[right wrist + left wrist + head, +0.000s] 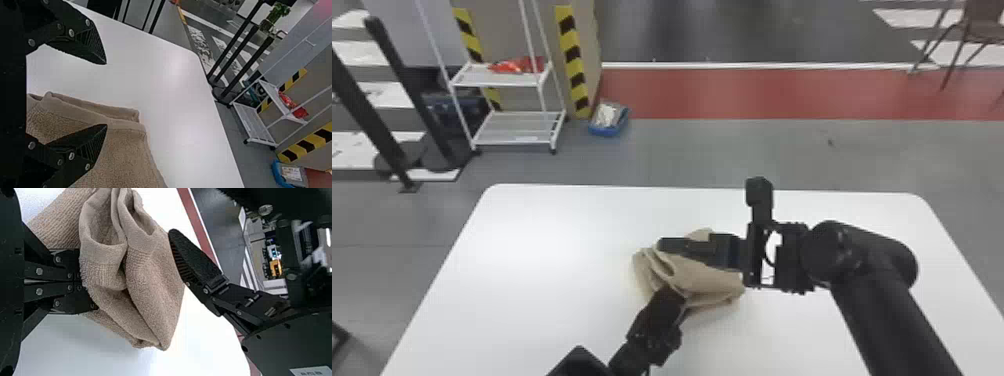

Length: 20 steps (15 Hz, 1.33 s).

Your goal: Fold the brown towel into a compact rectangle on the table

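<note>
A wide path crosses the table [532, 250] left of the towel [709, 280]; the right gripper [663, 244] blocks its right side, the left gripper [675, 295] its near side.

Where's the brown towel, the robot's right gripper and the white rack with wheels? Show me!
Brown towel [707, 280]: head view, on its folded top.
Right gripper [106, 94]: right wrist view, midway between its fingertips.
White rack [517, 131]: head view, on its lower shelf.
</note>
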Each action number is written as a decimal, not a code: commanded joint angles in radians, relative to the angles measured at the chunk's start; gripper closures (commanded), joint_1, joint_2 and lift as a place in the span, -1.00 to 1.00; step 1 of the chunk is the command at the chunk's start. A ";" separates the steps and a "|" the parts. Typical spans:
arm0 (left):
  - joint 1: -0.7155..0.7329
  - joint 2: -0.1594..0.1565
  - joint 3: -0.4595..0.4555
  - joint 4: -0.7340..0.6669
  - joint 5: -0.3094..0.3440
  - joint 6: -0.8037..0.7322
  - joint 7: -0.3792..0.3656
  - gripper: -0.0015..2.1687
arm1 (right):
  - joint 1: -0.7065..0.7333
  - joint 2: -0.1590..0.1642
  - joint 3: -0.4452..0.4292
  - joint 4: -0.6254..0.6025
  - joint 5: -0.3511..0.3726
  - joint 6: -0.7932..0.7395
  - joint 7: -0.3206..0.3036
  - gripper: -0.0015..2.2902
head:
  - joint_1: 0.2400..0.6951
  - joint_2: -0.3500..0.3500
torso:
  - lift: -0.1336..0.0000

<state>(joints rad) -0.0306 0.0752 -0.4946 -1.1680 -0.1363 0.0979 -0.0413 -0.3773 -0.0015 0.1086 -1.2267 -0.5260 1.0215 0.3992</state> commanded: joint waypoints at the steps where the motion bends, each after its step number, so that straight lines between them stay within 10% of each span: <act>1: 0.021 0.009 0.016 -0.018 0.001 0.003 0.000 0.51 | 0.052 0.002 -0.026 -0.089 -0.002 0.006 0.000 -0.96 | 1.00 0.07 | 1.00; 5: 0.075 0.028 0.057 -0.128 0.001 0.043 -0.012 0.50 | 0.132 0.002 -0.067 -0.185 -0.015 0.067 0.000 -0.95 | 1.00 0.08 | 1.00; 10: 0.107 0.029 0.077 -0.185 0.000 0.049 -0.003 0.50 | 0.276 0.002 -0.098 -0.350 -0.015 0.085 0.007 -0.30 | 1.00 0.09 | 1.00; 20: 0.138 0.087 0.281 -0.272 0.021 0.043 -0.022 0.50 | 0.457 0.002 -0.159 -0.494 0.032 0.076 0.041 -0.26 | 1.00 0.39 | 1.00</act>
<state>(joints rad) 0.1090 0.1574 -0.2348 -1.4401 -0.1274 0.1576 -0.0611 0.0513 -0.0015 -0.0480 -1.7001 -0.5272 1.1391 0.4405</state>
